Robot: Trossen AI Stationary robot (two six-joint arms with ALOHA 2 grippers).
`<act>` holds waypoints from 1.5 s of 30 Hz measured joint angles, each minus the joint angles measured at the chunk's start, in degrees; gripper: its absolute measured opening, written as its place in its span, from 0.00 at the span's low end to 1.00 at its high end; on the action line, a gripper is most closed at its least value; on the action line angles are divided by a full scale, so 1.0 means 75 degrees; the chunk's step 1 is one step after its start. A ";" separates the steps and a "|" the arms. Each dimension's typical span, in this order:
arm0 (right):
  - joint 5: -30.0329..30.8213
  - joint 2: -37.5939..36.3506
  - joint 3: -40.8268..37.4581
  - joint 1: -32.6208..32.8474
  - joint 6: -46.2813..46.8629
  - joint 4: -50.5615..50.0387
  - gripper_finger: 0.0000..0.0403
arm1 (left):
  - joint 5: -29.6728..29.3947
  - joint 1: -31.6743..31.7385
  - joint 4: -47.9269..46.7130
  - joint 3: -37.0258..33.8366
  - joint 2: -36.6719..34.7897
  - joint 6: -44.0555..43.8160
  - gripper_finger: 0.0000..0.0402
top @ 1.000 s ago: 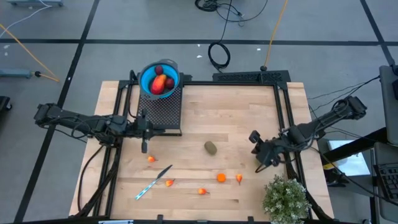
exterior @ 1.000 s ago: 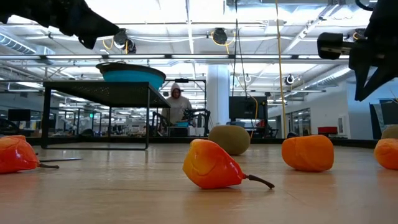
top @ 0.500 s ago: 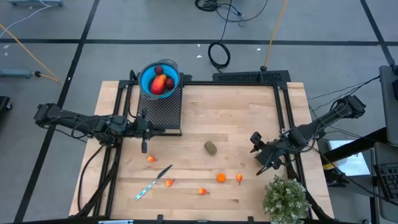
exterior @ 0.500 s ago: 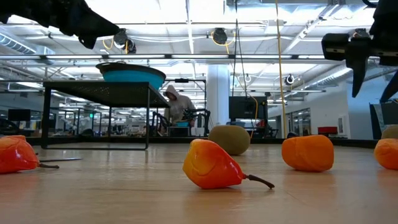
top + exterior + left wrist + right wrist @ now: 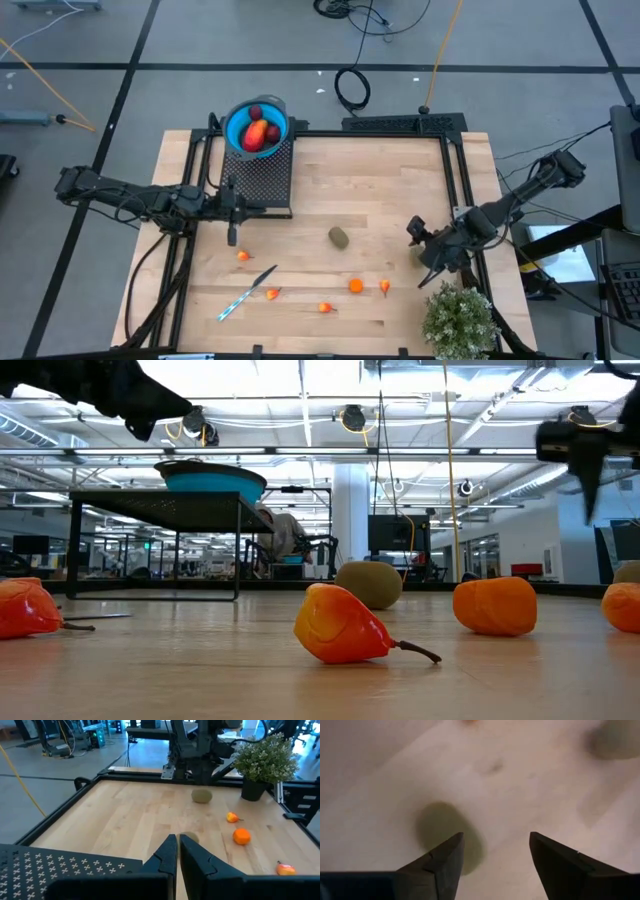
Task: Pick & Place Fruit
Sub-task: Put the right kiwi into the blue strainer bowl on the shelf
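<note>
Potted plant (image 5: 459, 319) at table corner; knife (image 5: 248, 292) flat.

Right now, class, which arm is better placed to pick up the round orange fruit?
The right. Its open pincer hovers near the round orange fruit; the left pincer is shut, farther off by the mesh stand.

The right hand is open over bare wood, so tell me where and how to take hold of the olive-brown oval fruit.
Grip the olive-brown oval fruit across its narrower middle, coming straight down from above. It lies alone on the wooden table, nothing touching it, so the right hand probably has room for a finger on either side.
</note>
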 joint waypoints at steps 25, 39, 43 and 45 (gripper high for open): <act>-0.0776 0.0020 -0.0363 0.0248 -0.0748 -0.0128 0.55 | -0.0003 0.0000 0.0005 0.0004 0.0000 -0.0575 0.05; -0.0790 0.0026 -0.0606 -0.0419 -0.1400 0.0187 0.55 | -0.0005 0.0000 -0.0002 0.0004 0.0000 -0.0592 0.05; -0.0934 0.0072 -0.0606 -0.0491 -0.1399 0.0186 0.55 | -0.0005 0.0000 -0.0002 0.0004 0.0000 -0.0613 0.05; -0.1152 0.0182 -0.0610 -0.0538 -0.1405 0.0212 0.55 | -0.0006 0.0000 -0.0002 0.0004 0.0000 -0.0614 0.05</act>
